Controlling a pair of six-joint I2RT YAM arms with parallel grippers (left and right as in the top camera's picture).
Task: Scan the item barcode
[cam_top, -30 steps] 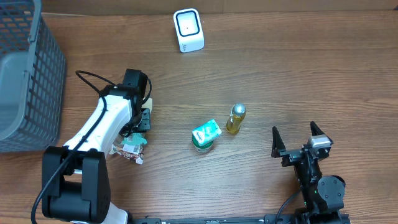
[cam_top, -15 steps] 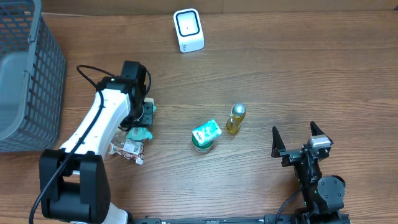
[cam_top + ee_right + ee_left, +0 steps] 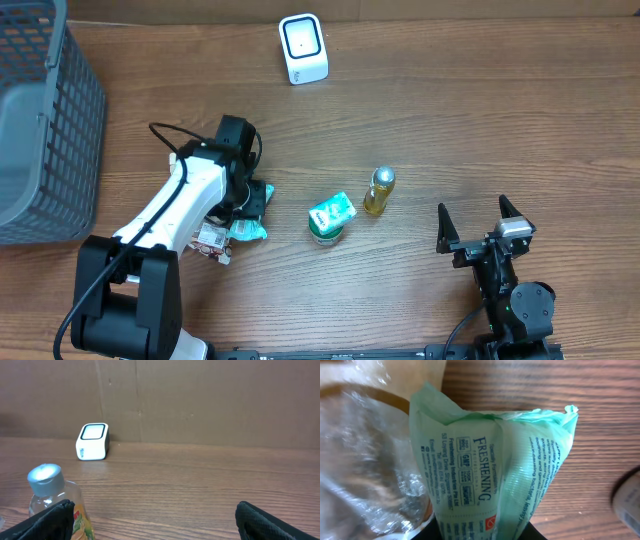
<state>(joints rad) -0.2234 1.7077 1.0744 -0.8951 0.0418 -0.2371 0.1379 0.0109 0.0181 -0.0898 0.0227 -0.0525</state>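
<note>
I am gripping the green packet (image 3: 490, 470) in the narrowly closed left claw (image 3: 248, 208), beside a clear bag (image 3: 365, 460), well short of the scanner (image 3: 303, 48). The right claw (image 3: 473, 208) is sitting wide open, empty.

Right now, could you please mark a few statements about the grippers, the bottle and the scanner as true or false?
1. The left gripper holds a green packet. True.
2. The right gripper is shut on the bottle. False: it is open and empty, apart from the bottle.
3. The scanner stands on the table, far from both grippers. True.
4. The bottle lies in the basket. False: it stands upright on the table, well away from the basket.
</note>
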